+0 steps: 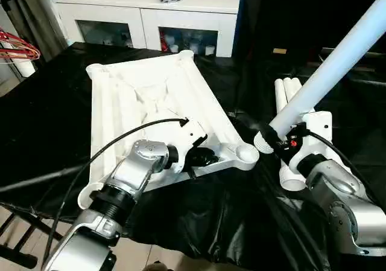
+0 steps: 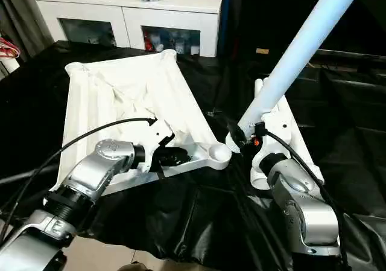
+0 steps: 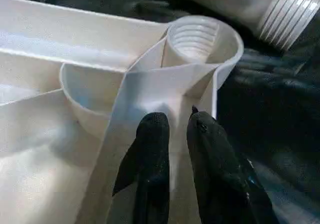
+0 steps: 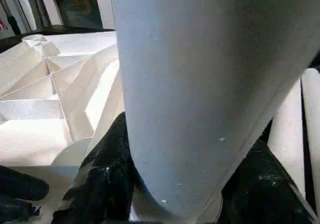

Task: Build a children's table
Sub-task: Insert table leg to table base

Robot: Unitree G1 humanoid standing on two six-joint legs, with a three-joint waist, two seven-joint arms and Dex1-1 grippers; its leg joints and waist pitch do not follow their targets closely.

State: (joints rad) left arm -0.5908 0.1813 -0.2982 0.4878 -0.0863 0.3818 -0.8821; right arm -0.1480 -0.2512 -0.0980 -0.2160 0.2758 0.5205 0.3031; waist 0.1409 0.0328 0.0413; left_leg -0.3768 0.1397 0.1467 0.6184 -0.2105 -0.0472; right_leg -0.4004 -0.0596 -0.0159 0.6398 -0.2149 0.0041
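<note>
A white plastic table top (image 1: 151, 96) lies upside down on the black-draped tabletop (image 1: 42, 114), its ribbed underside facing up and one long side running toward the near edge. Moulded ribs cross the underside in diagonal and straight lines, and round sockets sit at the corners; the threaded near-right corner socket (image 3: 200, 39) is open and unfilled. No brand, label or writing can be read on any part.

The left end effector (image 3: 175, 126) rests over the open channel beside that near corner socket, its two black fingers (image 3: 150, 154) standing a narrow gap apart with nothing between them.

The right end effector (image 2: 247, 139) grips a long white tapered tube leg (image 2: 301, 44) near its ribbed lower end, the leg slanting up and away toward the right far corner of the scene. The leg's lower end hangs just beside the near-right corner socket, not in it.

Three more white legs (image 1: 288, 93) lie side by side on the black cover to the right of the table top, behind the gripped leg.

Beyond the far edge stands a white cabinet with glass doors (image 1: 151, 17).
</note>
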